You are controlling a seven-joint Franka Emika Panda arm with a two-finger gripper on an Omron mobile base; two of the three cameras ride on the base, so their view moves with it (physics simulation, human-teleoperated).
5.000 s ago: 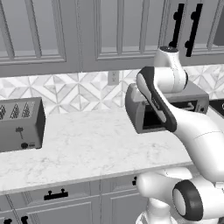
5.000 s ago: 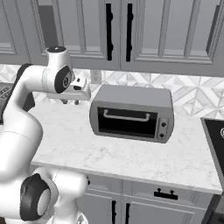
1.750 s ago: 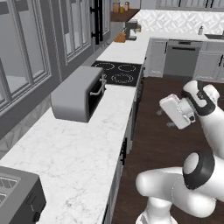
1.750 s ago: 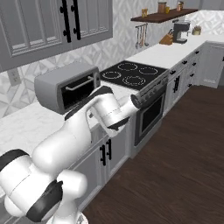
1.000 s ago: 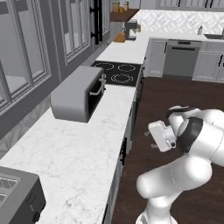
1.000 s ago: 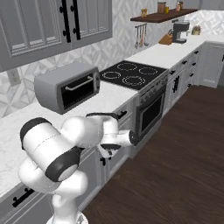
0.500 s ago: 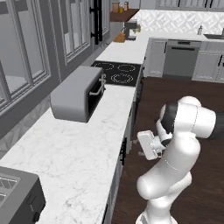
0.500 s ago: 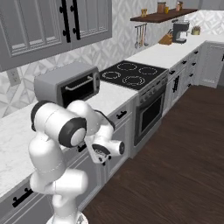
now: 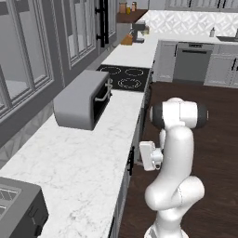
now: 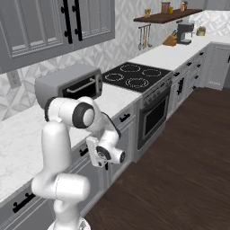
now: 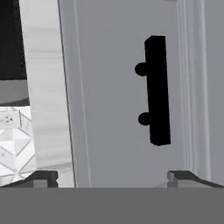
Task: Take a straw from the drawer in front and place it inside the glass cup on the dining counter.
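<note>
The gripper (image 11: 111, 177) is lowered to the cabinet face just below the marble worktop (image 9: 79, 158). In the hand view its two dark fingertips (image 11: 43, 177) stand wide apart at the lower corners, with nothing between them. They face a flat grey drawer front (image 11: 118, 100), which is shut and carries a black bar handle (image 11: 156, 89) on two round posts. The handle lies between the fingertips' lines but nearer the right one, and is not touched. Along the far side of the drawer front from the handle runs the pale edge of the worktop.

In the left base view the hand (image 9: 149, 155) hangs just beside the worktop's front edge, below the slab. In the right base view it (image 10: 102, 155) sits against the cabinet row under the worktop, with a black drawer handle (image 10: 124, 118) nearby on the stove side.

On the worktop, beyond the arm, stands a grey toaster oven (image 9: 83, 98) with its door facing the aisle. Past the toaster oven is a black cooktop (image 9: 125, 77) with an oven (image 10: 154, 117) beneath it. At the near end of the worktop, behind the arm, sits a dark toaster (image 9: 18, 211). Farthest along the worktop are a coffee machine (image 10: 184, 30) and a wooden shelf (image 10: 164, 16) with jars. The straw cannot be made out.
</note>
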